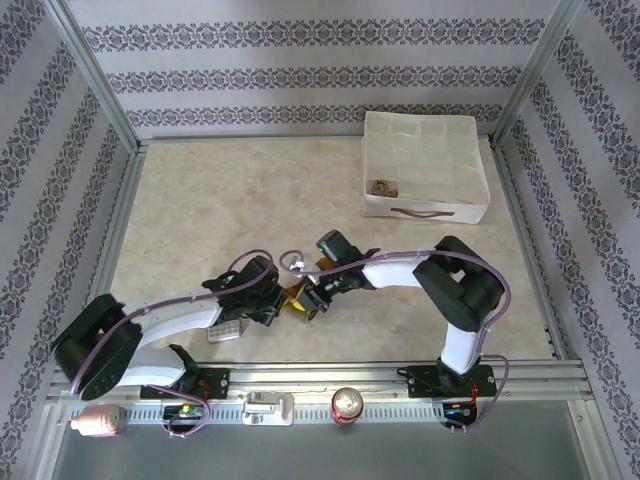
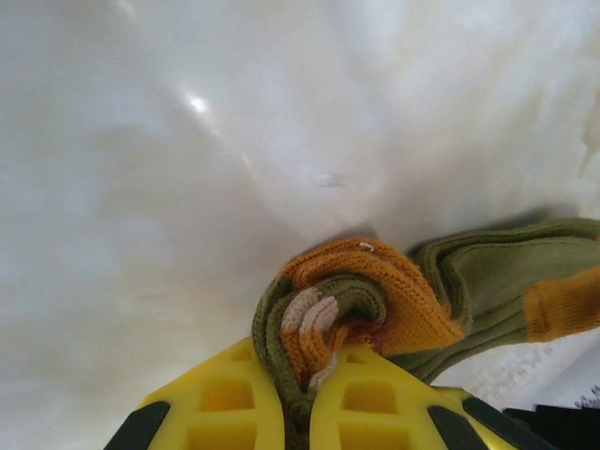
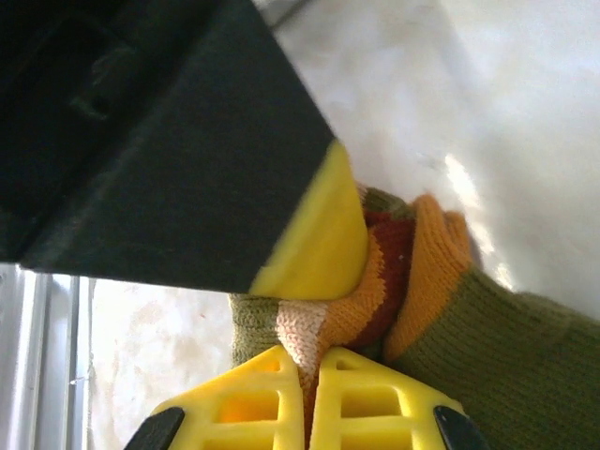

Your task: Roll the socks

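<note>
Bulging orange-patched olive sock (image 2: 487, 272), pinched by left gripper (image 2: 298, 380) and right gripper (image 3: 309, 375)

Closed in on three sides by walls (image 1: 300, 75) papered pale grey with dark floral bands, with aluminium posts (image 1: 98, 75) slanting up at the corners. Floored by a beige marbled table (image 1: 220, 200), edged along the near side with a metal rail (image 1: 320, 375). Lit evenly, with one bright glint (image 2: 197, 103) on the tabletop in the left wrist view.

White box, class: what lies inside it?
One brown patterned bundle, perhaps a rolled sock, sits in the white box, near-left compartment. Its near wall hides some front cell floor.
</note>
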Controlling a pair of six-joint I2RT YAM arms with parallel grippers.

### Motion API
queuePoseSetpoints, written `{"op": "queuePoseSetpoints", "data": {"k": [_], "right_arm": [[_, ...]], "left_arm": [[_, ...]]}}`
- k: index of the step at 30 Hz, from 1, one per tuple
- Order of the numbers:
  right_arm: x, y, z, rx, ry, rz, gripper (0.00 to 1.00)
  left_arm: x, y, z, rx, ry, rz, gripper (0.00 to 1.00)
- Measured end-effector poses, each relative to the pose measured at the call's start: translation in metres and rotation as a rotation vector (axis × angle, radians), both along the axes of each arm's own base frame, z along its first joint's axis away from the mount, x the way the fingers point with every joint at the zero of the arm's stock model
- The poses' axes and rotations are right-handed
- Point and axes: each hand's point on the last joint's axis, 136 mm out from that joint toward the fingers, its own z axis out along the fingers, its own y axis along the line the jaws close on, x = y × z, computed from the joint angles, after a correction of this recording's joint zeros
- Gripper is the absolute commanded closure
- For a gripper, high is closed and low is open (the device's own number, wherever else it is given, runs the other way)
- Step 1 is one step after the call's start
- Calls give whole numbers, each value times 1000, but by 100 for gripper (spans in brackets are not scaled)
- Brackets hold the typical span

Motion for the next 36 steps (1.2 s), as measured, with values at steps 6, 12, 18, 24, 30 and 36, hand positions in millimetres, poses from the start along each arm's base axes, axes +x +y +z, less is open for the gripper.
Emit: {"op": "queuePoseSetpoints", "data": {"k": [6,12,18,24,30,36], "right_arm": [[-3,4,10,-45,-318,121,55],[-13,-12,52,-44,-648,37,49],[-63,2,38,-121,-798,44,46],[-46,0,6,-300,-892,-23,57],[-32,2,-3,-393,-921,-83,82],[-31,2,-3,-396,-878,-137,100]], "left_arm": [[-10,5,-1,9,85,51,100],[-10,-3,0,56,179,48,100],[-14,-2,0,64,211,46,100],[-14,-4,0,64,218,43,100],[-14,-4,0,65,218,43,100],[-8,1,6,72,177,58,49]]}}
